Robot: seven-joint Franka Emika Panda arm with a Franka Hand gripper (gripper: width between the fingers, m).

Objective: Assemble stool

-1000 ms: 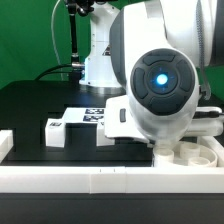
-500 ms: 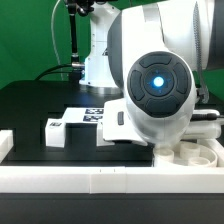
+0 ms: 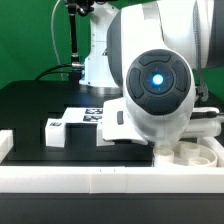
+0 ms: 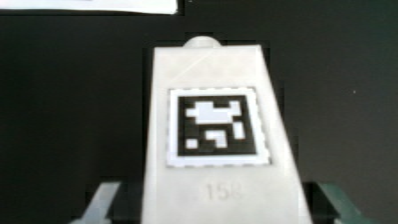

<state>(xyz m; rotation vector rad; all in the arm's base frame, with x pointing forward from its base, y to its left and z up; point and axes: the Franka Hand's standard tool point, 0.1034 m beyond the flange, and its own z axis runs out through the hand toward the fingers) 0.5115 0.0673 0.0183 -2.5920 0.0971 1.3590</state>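
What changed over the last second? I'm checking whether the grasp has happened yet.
The gripper closed on the tagged leg, and the arm barely moved. The other leg, the marker board and the seat stayed put.

Black table (image 3: 30, 105): tagged white leg (image 3: 55, 131), marker board (image 3: 92, 113), seat disc (image 3: 200, 155), rail wall (image 3: 100, 181).
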